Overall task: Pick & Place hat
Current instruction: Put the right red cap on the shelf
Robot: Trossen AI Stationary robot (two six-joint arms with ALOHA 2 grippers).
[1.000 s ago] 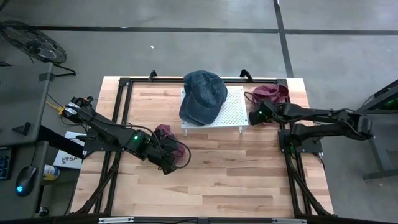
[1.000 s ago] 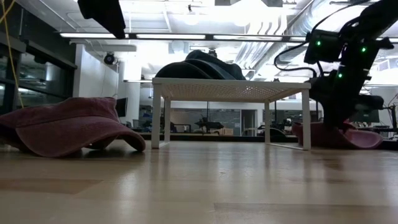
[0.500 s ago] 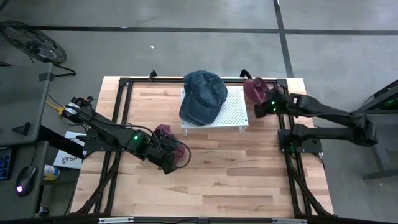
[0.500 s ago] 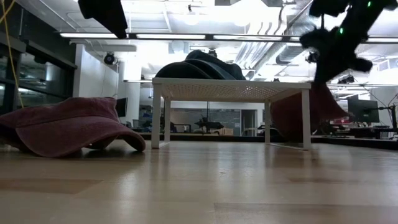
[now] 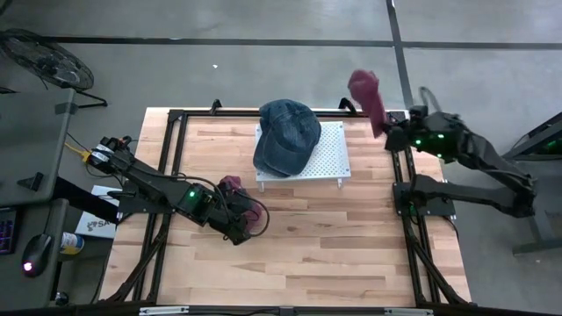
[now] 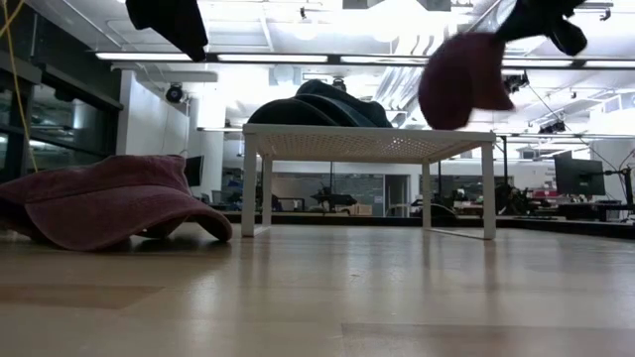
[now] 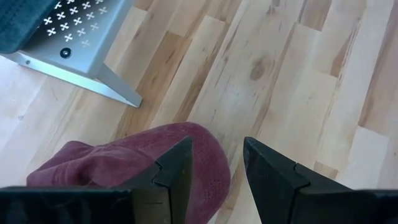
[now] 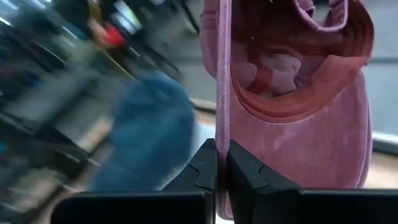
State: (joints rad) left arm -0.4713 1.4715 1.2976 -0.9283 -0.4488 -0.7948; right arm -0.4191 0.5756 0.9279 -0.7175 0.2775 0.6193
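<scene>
A white perforated metal riser (image 5: 320, 160) topped by a blue denim cap (image 5: 286, 134) blocks the wooden worktop's (image 5: 299, 254) far middle; a maroon cap (image 5: 243, 201) sits left-centre. The near half lies open.

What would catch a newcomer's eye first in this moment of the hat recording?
The maroon hat dangling in the air from the shut right gripper, above the table's far right corner, stands out first. Next comes the blue denim cap on the white perforated stand at the table's far middle. A second maroon hat lies on the wood by the left gripper, whose fingers hover open above it.
</scene>
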